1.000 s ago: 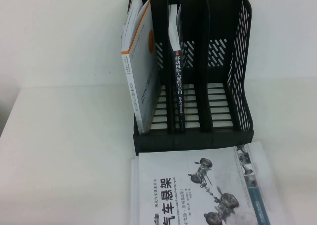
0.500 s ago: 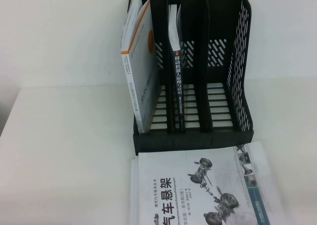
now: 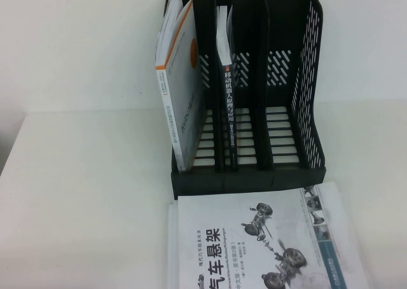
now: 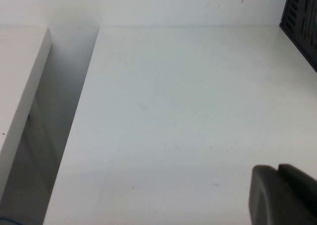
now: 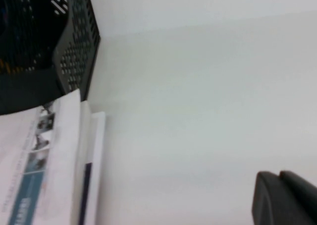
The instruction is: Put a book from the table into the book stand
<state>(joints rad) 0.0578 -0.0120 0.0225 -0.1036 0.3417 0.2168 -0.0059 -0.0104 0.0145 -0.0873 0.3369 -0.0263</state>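
The black book stand (image 3: 305, 98) stands at the back of the white table (image 3: 82, 193). The dark navy book (image 3: 229, 111) stands upright in its middle slot, spine with white characters facing me. The right slot holds nothing. Neither gripper shows in the high view. My left gripper (image 4: 277, 173) is shut and empty over bare table, left of the stand's corner (image 4: 302, 17). My right gripper (image 5: 279, 178) is shut and empty over bare table, right of the stand (image 5: 74, 51).
A white book with an orange stripe (image 3: 181, 91) leans in the stand's left slot. A white book with car-parts drawings (image 3: 254, 244) lies flat in front of the stand, also in the right wrist view (image 5: 44, 160). A gap (image 4: 49, 111) splits the table at far left.
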